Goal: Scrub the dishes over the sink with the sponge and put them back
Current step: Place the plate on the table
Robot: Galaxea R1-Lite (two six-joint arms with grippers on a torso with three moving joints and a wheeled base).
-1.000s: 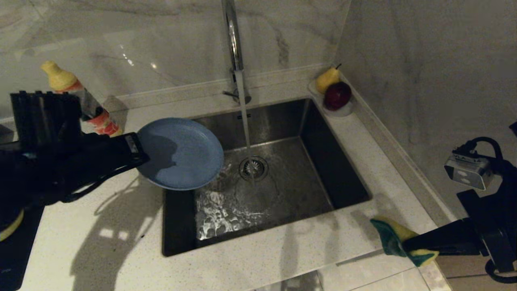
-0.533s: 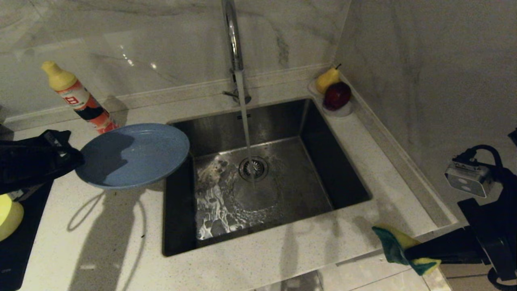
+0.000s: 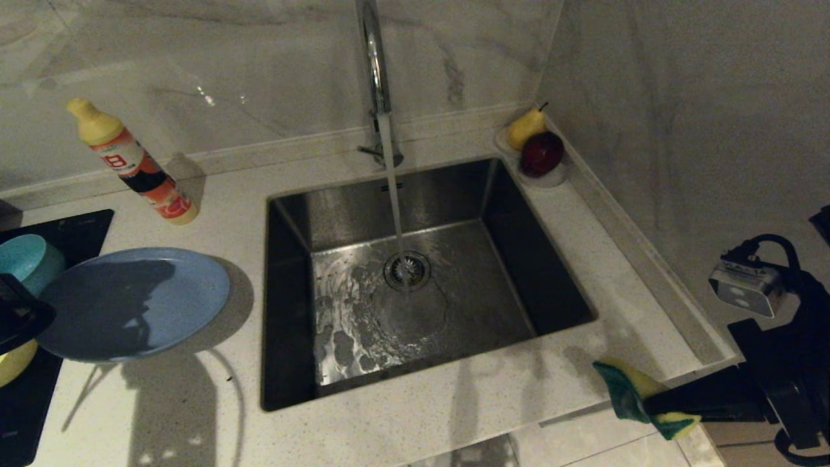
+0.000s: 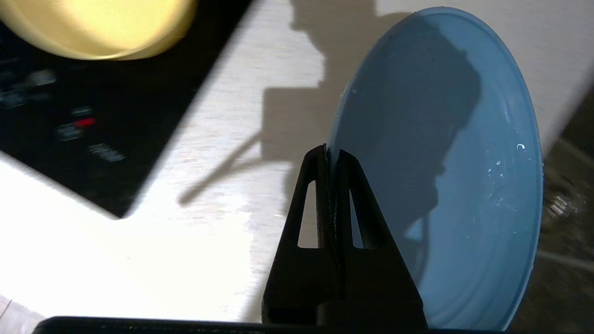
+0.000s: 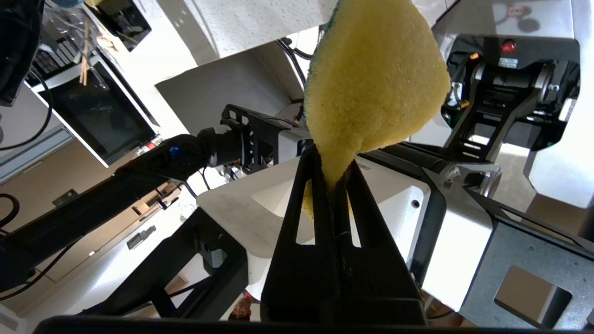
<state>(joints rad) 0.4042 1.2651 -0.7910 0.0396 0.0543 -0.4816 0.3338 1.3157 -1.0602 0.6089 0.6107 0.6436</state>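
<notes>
The left gripper (image 4: 332, 155), pinching the rim of the plate (image 3: 133, 301), has swung it away from the sink (image 3: 415, 272) over the last second and now holds it low above the counter (image 3: 194, 402), right by the cooktop (image 3: 39, 395). Beside that gripper sit the yellow bowl (image 4: 97, 25) and the teal bowl (image 3: 26, 259). This looks like the put-back step for the plate, not yet released. The right gripper (image 5: 333, 174), well apart at the counter's near edge, stays clamped on the sponge (image 3: 639, 397), ready for the next dish. The tap (image 3: 373, 58) is running.
</notes>
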